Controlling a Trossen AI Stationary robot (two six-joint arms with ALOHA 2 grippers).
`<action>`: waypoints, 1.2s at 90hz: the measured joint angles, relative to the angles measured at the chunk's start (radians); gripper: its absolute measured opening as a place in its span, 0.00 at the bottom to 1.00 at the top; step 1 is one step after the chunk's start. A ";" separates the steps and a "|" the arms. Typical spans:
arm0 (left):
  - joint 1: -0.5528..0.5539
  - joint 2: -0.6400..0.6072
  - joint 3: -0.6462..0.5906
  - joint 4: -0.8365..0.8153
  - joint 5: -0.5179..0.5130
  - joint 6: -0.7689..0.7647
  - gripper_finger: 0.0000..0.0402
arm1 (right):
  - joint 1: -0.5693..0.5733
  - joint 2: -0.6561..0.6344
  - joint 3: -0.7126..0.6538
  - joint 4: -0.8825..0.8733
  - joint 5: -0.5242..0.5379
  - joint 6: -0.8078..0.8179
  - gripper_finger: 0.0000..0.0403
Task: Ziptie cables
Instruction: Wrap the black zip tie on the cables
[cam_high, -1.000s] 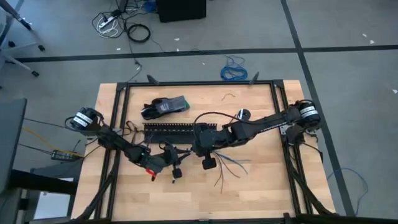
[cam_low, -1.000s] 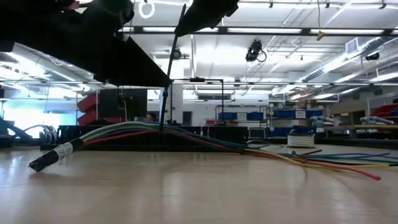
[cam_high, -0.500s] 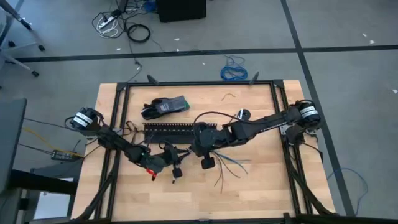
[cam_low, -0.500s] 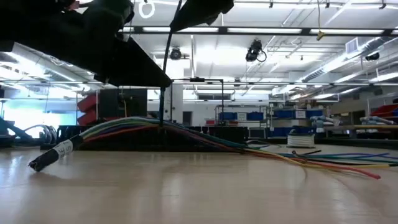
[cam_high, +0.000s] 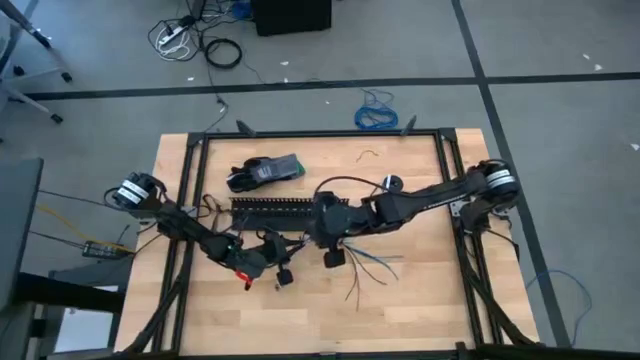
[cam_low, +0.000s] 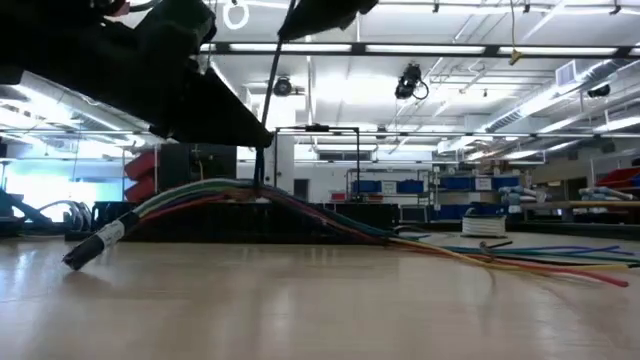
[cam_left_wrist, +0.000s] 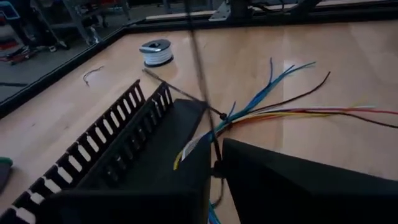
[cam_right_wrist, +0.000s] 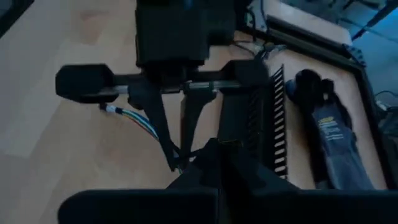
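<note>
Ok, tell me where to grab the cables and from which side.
Grip the cables on the tight stretch between the labelled end and the hump, coming down from above: there the wires run together, raised off the table. The far ends splay flat. Over the hump are the left gripper and the right gripper.

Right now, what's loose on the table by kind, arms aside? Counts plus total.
cable bundle: 1
zipties: 2
black slotted channel: 1
white spool: 1
pair of dark work gloves: 1
curled wire scrap: 1
Total: 7
</note>
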 joint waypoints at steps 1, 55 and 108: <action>0.000 0.000 0.000 0.001 0.000 0.000 0.09 | 0.000 -0.002 0.000 -0.001 0.000 0.000 0.00; 0.000 0.000 0.000 0.000 0.000 -0.001 0.09 | -0.001 -0.098 0.000 -0.001 0.061 -0.058 0.00; 0.000 0.000 0.000 0.000 0.009 -0.009 0.09 | -0.036 -0.126 0.000 0.017 0.179 -0.072 0.00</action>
